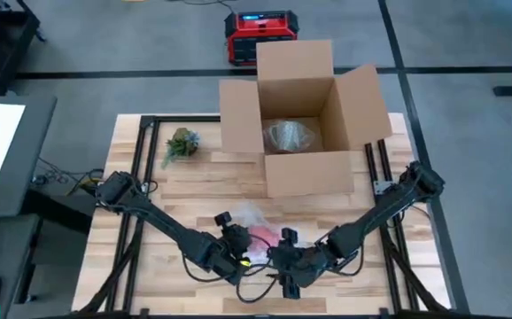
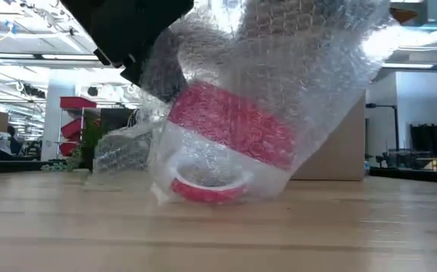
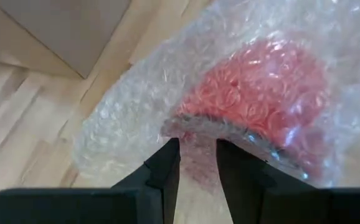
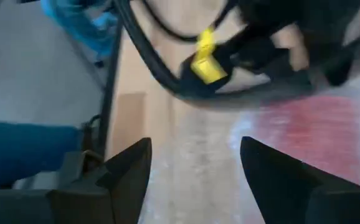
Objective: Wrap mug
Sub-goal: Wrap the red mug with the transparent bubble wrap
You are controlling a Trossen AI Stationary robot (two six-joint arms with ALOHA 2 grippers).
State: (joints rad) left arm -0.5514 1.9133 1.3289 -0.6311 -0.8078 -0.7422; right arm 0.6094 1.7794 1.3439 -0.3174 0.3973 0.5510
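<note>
The red mug (image 2: 230, 125) lies tipped on its side near the front edge of the table (image 1: 150, 257), about the middle. Its open mouth faces the low camera. Bubble wrap (image 2: 317, 68) is around it and bunches up above it.

The left gripper (image 3: 197, 163) is right at the mug. Its two fingers are close together, pinching the wrap at the mug's rim. The right gripper (image 4: 195, 165) is just beside the mug on the other side. Its fingers are spread wide and hold nothing.

I think the mug is hard and a bit heavy for its size. It could crack or chip if it drops. It is round, so it can roll on the wood. The bubble wrap is soft, very light and floppy. It is also slippery, so it may slide off the mug or spring back open. A good place to grab is the loose wrap just past the rim, or the mug's rim through the wrap. Squeezing the round side may make it slip out.

An open cardboard box (image 1: 305, 124) stands at the back edge, with more wrap inside. A small green plant (image 1: 180, 143) sits near the back left corner.

I cannot read any words on the mug or the box.
</note>
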